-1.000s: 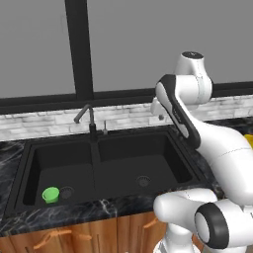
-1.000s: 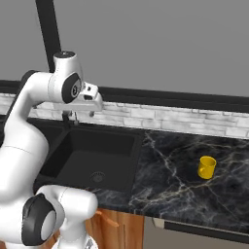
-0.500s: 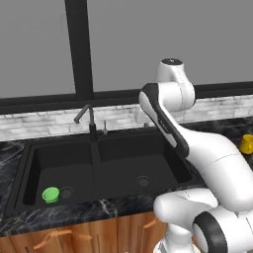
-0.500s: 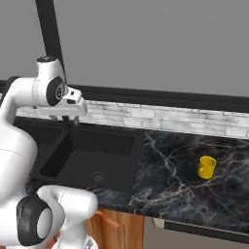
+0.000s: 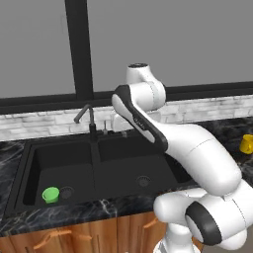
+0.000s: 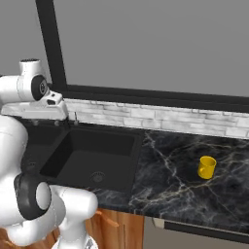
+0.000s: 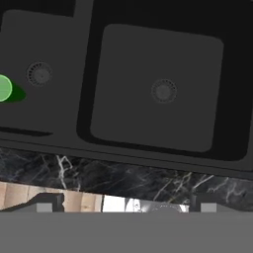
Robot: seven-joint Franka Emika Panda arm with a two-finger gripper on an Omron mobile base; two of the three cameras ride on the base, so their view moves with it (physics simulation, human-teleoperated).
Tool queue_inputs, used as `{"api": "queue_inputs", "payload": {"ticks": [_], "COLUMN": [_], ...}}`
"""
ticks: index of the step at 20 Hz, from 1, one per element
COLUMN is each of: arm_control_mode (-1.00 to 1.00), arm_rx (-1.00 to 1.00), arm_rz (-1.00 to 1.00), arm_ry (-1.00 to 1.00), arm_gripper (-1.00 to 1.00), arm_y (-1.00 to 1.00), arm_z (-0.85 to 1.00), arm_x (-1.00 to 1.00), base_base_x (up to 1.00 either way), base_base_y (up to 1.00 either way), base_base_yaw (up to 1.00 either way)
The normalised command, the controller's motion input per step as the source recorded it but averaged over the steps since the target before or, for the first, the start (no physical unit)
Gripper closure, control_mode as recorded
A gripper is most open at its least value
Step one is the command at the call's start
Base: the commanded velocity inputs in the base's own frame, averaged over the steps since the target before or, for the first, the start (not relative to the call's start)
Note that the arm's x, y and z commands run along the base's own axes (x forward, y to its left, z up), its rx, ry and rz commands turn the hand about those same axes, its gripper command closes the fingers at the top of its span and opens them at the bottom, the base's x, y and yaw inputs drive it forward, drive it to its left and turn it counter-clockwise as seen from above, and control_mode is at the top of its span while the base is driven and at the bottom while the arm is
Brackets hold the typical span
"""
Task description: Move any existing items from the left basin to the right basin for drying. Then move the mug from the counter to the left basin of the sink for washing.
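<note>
The bright green cup (image 5: 50, 194) stands in the left basin (image 5: 59, 170) of the black sink, beside the round drain; the hand view has the cup (image 7: 6, 89) at its left edge. The right basin (image 5: 141, 165) holds nothing but its drain (image 7: 163, 90). Far off to the right, the yellow mug (image 6: 206, 167) sits on the black marble counter (image 6: 180, 187). My gripper (image 7: 126, 205) hangs high over the sink, near the divider, looking down. It is open: its fingertips (image 7: 49, 202) stand wide apart with nothing between them.
A dark curved faucet (image 5: 86, 116) rises behind the divider, close to my forearm. A white brick backsplash (image 6: 146, 116) and a window with a black frame (image 5: 79, 49) close off the back. Wooden cabinet fronts (image 5: 74, 234) lie below the counter's front edge.
The arm has swung left, carrying the hand from over the sink's right end to above the divider. The green cup and the yellow mug have stayed put.
</note>
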Motion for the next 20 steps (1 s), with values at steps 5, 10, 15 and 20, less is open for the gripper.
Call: {"api": "queue_inputs", "payload": {"ticks": [5, 10, 15, 20], "arm_control_mode": [-1.00, -1.00, -1.00, -1.00], "arm_rx": [-0.01, -0.01, -0.02, -0.03], "arm_rz": [0.00, 0.00, 0.00, 0.00], "arm_ry": [0.14, 0.12, 0.11, 0.02], "arm_gripper": [-1.00, -1.00, -1.00, -1.00], "arm_y": [0.63, 0.64, 0.55, 0.49], "arm_z": [-0.17, -0.21, -0.28, -0.28], "arm_x": [0.00, 0.01, 0.00, 0.00], "base_base_x": [0.00, 0.00, 0.00, 0.00], "base_base_y": [0.00, 0.00, 0.00, 0.00], "base_base_yaw": [0.00, 0.00, 0.00, 0.00]}}
